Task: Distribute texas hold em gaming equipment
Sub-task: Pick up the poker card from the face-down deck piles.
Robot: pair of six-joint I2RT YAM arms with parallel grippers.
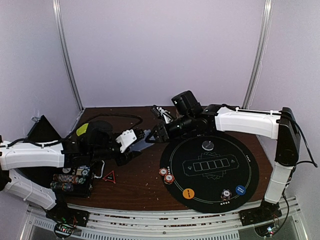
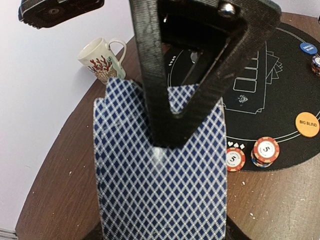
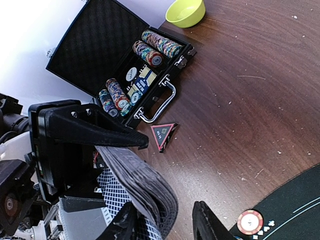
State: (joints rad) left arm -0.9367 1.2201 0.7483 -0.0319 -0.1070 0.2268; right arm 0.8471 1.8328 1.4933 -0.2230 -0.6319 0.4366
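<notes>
Peeling a single card off the deck [image 2: 160, 190] looks to be the step in hand. The left gripper [image 1: 139, 141] is clamped on that deck and holds it in the air over bare wood, just off the 10 o'clock rim of the mat [image 1: 240, 150]. In its wrist view one black triangular finger of the right gripper lies across the diamond-patterned back; the left gripper's own fingertips show at the deck's two side edges. Beyond it, the right gripper [image 3: 167, 222] stands part-way apart, astride the deck's free end. Wood shows beside one finger, so nothing is pinched yet. To do this well I would hold the left clamp firm, close the right pads on the top card alone, and slide it off lengthwise. The stack bows, and thin slick cards tend to cling in twos.

Nearest, on the mat's rim, lie flat discs: an orange button [image 1: 188, 193] at 7 o'clock, a striped chip [image 1: 226, 194] at 6, a blue button [image 1: 240, 190] at 5. The mat is round, black and cloth-like, printed with white card outlines. At its 9 o'clock sit two chips [image 1: 166, 175], red and white. Farther left are a red triangle [image 1: 109, 175] and an open, foam-lined case [image 3: 90, 55] with a metal handle. A clear-grey button [image 1: 208, 145] sits at 12 o'clock. Farthest are a glossy green bowl [image 3: 186, 12] and a patterned mug [image 2: 102, 60].
</notes>
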